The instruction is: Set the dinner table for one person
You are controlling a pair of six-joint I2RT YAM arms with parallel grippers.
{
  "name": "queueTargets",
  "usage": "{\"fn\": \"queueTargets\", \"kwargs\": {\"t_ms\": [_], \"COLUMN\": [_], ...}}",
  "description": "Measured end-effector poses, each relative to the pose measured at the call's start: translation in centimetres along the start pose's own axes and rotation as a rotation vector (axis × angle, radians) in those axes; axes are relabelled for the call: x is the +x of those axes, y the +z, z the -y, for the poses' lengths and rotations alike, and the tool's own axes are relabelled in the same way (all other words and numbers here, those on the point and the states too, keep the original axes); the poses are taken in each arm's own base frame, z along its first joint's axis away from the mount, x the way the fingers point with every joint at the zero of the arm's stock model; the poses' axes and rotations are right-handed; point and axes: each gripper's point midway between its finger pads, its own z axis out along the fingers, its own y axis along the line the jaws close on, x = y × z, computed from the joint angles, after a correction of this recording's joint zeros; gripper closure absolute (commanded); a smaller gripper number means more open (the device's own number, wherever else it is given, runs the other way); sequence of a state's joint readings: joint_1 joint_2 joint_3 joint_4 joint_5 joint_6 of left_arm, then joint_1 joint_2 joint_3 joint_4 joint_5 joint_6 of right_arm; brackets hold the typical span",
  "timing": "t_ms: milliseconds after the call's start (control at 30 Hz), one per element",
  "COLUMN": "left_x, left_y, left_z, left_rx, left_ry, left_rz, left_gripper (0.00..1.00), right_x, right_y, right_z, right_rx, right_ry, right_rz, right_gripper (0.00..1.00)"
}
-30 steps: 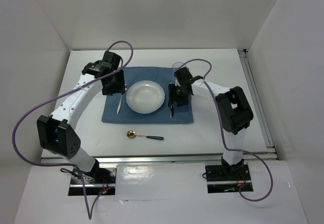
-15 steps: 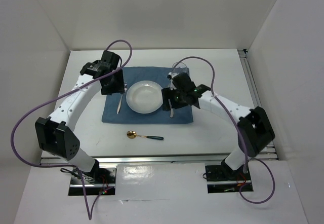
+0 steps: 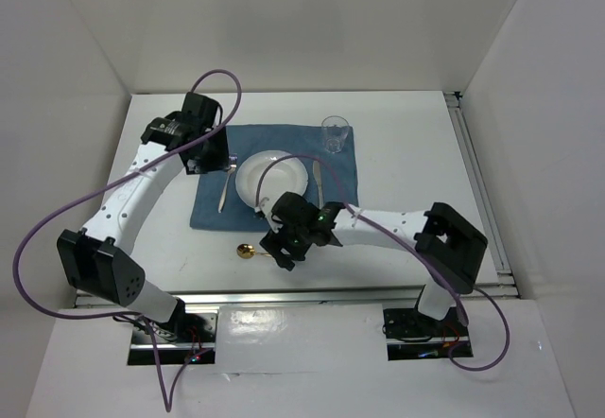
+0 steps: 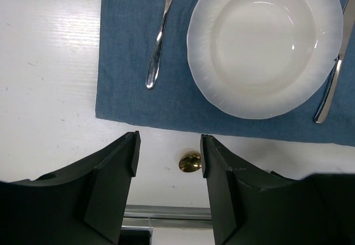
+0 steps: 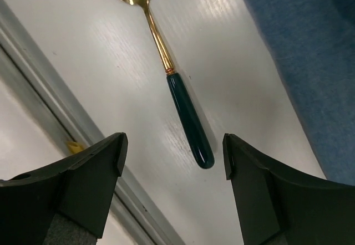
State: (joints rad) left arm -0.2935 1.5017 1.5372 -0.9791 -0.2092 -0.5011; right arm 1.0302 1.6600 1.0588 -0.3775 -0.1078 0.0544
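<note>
White bench (image 3: 406, 153), gold spoon (image 5: 188, 117) lying on it; my right tool (image 5: 173, 148) spread wide above it, empty; left tool (image 4: 168, 151) parted, empty

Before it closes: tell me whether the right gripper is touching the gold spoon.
Apart. In the right wrist view the right gripper hangs open; bare table shows between each of its fingers and the dark handle of the spoon.

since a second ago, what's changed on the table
The right end effector swung from over the knife, which lies on the mat, toward the near edge; it now hovers open above the spoon. The plate, fork, spoon and the left end effector stayed about where they were.
</note>
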Motion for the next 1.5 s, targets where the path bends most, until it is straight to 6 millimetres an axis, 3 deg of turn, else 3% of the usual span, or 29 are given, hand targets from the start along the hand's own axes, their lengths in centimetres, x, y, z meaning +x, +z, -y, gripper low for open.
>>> {"fn": "queueTargets", "kwargs": {"t_ms": [167, 233, 400, 433, 500, 633, 767, 933, 1033, 1100, 1200, 1333, 1500], "left_x": [0.1, 0.2, 0.6, 0.6, 0.7, 0.7, 0.7, 0.6, 0.6, 0.6, 0.5, 0.1, 0.0], "left_y": [0.0, 0.1, 0.4, 0.4, 0.5, 0.6, 0.5, 0.6, 0.6, 0.6, 0.5, 0.2, 0.0], "left_z": [0.0, -0.1, -0.2, -0.2, -0.3, -0.3, -0.3, -0.4, -0.5, -0.5, -0.4, -0.3, -0.3], "left_rx": [0.000, 0.000, -0.005, -0.006, -0.009, -0.009, -0.010, -0.017, -0.021, -0.020, -0.019, -0.013, -0.008], "left_ry": [0.000, 0.000, 0.002, 0.002, 0.003, 0.003, 0.003, 0.003, 0.003, 0.003, 0.002, 0.000, -0.001], "left_rz": [-0.001, -0.001, -0.010, -0.011, -0.014, -0.013, -0.012, -0.008, -0.007, -0.007, -0.005, 0.007, 0.014], "left_gripper": [0.36, 0.36, 0.36, 0.36, 0.36, 0.36, 0.36, 0.36, 0.36, 0.36, 0.36, 0.36, 0.36], "right_x": [1.7, 2.2, 1.8, 1.7, 1.7, 1.8, 1.6, -0.9, -3.7, -5.5, -6.3, -4.7, -2.2], "right_y": [2.4, 3.2, 3.8, 3.8, 3.8, 3.3, 2.1, -2.1, -5.6, -7.5, -8.9, -8.0, -4.5], "right_z": [0.8, 1.3, 1.7, 1.6, 1.4, 0.4, -2.0, -3.3, -0.7, 3.1, 9.6, 15.7, 19.1], "right_rx": [0.053, 0.074, 0.093, 0.091, 0.092, 0.071, 0.052, 0.082, 0.165, 0.251, 0.383, 0.501, 0.569], "right_ry": [-0.042, -0.056, -0.073, -0.079, -0.090, -0.109, -0.176, -0.193, -0.046, 0.125, 0.404, 0.667, 0.805], "right_rz": [-0.064, -0.079, -0.066, -0.064, -0.065, -0.095, -0.126, -0.037, 0.082, 0.156, 0.205, 0.169, 0.068], "right_gripper": [0.25, 0.44, 0.70, 0.90, 1.00, 1.00, 1.00, 1.00, 1.00, 1.00, 1.00, 1.00, 1.00]}}
